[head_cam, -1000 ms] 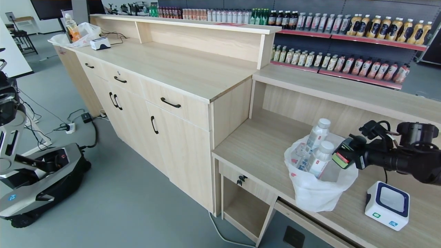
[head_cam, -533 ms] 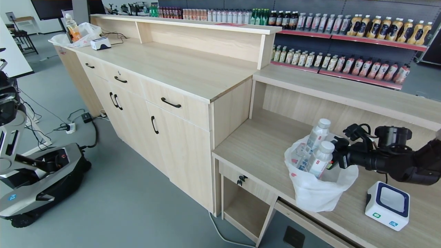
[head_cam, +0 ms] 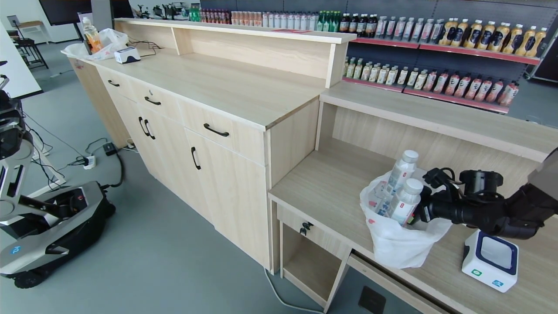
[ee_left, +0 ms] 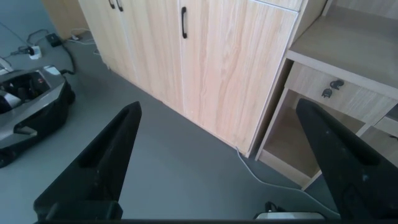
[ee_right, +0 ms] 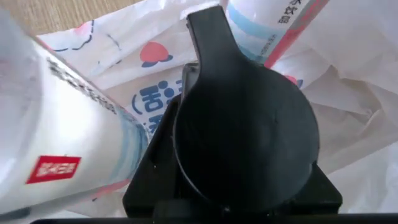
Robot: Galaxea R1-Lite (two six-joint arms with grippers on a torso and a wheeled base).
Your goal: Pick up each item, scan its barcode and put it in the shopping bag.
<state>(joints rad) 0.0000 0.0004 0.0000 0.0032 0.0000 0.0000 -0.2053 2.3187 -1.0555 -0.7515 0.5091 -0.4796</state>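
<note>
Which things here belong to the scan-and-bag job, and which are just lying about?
Job: shopping bag; taller white bottle and shorter white bottle inside it; barcode scanner; right gripper at the bag's mouth.

Lying about: shelf drinks; far bag; second scanner; power strip.

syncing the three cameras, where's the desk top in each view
head: desk top is at the lower right, under the bag.
left wrist: desk top lies just above the drawer lock.
right wrist: desk top is the wood strip past the bag.
shared: the lock ties head to left wrist; the bag ties head to right wrist.
</note>
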